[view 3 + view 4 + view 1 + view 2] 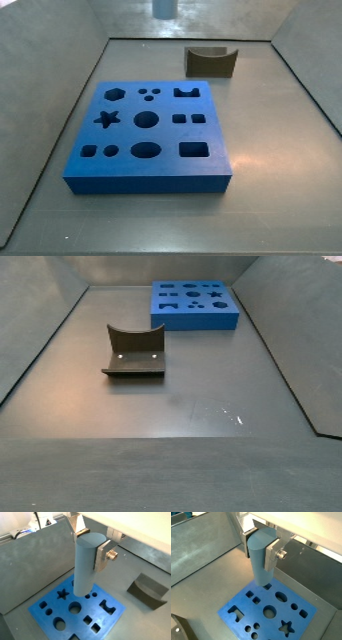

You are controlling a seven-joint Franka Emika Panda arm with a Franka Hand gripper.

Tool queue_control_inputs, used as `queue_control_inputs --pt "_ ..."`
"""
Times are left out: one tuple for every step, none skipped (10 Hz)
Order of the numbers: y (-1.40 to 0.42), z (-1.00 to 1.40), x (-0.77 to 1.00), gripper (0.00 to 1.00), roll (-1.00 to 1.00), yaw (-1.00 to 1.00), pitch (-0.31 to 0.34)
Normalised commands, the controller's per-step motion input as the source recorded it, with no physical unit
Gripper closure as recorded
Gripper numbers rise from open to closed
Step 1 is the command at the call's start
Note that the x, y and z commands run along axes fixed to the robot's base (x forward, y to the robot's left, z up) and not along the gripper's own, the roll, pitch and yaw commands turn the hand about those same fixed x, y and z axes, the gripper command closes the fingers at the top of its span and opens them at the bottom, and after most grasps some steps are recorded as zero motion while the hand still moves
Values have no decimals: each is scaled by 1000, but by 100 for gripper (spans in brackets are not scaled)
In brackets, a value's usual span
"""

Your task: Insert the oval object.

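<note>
Above the blue block, high over the grey tabletop (267, 200): one gripper (98, 553), its jaws closed on the peg.

Item 1. Tall, slim, pale grey-blue oval peg with smooth rounded sides (86, 564), one only. Held upright between flat silver finger plates (104, 556), long axis vertical, upper part between the plates, lower end hanging free and pointing down. Both wrist views show it clear of the block, not touching. In a side view only its lower tip (164, 8) enters at the upper edge of the frame.

Item 2. Flat blue rectangular block with cut-out sockets (150, 135), one only, lying flat on the tabletop. Thirteen sockets can be counted in a side view: hexagon, three small round holes, notched shape, star, circle, two small squares, rounded square, small round hole, oval, large square. The oval socket (143, 151) lies in the near row of that view.

Item 3. Olive-brown block with a curved notch (210, 61), one only, standing on the tabletop apart from the blue block; not part of this job.

Governing relation: the peg hangs directly beneath the jaws, axis vertical, above the block. Judged: its rounded section must be carried over the oval socket and turned to match before lowering.
</note>
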Motion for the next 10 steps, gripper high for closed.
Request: queue_control_inputs --pt "-574 -706 0 100 284 -543 -109" --pt "-597 -731 0 100 277 -549 -121" --pt "-557 -654 31 100 320 -546 -133" --pt "-277 -560 86 100 336 -763 -97" --pt "-46 -500 46 100 350 -891 -83" --pt "-26 -489 34 100 347 -903 -79" --pt "-71 -551 46 100 307 -889 -79" --pt "-200 -691 63 100 199 -877 -70" --pt "-129 -674 0 100 94 -986 0" --pt "-126 -589 0 100 67 -1000 0"
